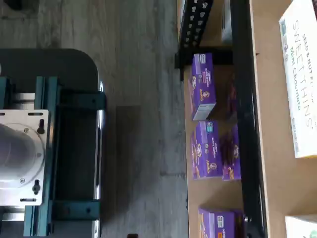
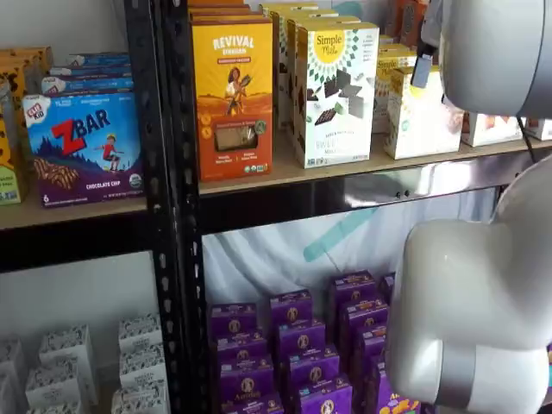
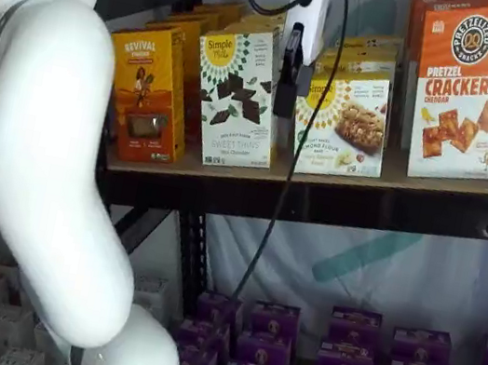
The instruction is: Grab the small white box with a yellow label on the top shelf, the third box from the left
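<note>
the gripper (image 3: 288, 82) is seen side-on before the top shelf (image 3: 338, 185), its opening not discernible, with the small white box (image 3: 344, 125) just behind and beside the fingers

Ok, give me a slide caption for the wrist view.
Wrist camera looks down past the top shelf onto purple boxes below.

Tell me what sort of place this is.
Probably a mock grocery aisle set up for robot picking: black perforated uprights carry wooden shelves stocked with retail snack cartons such as the orange cracker box and rows of purple boxes, with a white robot arm in front.
</note>
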Robot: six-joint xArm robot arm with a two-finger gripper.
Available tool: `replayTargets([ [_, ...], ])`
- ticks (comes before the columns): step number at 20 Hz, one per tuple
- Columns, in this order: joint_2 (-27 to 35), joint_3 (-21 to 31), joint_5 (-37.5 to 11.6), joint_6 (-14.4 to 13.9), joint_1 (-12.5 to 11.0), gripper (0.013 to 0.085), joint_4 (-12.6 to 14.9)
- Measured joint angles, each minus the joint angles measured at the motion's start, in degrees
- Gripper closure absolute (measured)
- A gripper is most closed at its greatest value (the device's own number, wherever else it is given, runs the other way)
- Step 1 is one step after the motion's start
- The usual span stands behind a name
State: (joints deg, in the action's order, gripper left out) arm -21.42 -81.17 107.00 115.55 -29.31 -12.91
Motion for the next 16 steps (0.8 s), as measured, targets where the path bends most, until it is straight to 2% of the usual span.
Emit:
replayTargets([
  [3,-0.2,-0.4,1.5,0.5,-0.8,0.0130,-0.5],
  [7,-1.4,0.5,1.0,1.1,-1.9,0.0130,-1.7],
  [9,-3.0,2.4,-1.4,1.7,-3.8,0.0130,-5.3],
  [11,-4.8,4.7,-4.9,2.4,-5.8,0.0130,-10.1],
  [13,-5.8,6.3,-8.0,2.7,-6.9,0.0130,-13.4],
  [16,-6.3,7.9,-13.1,3.2,-7.5,0.0130,-16.6],
])
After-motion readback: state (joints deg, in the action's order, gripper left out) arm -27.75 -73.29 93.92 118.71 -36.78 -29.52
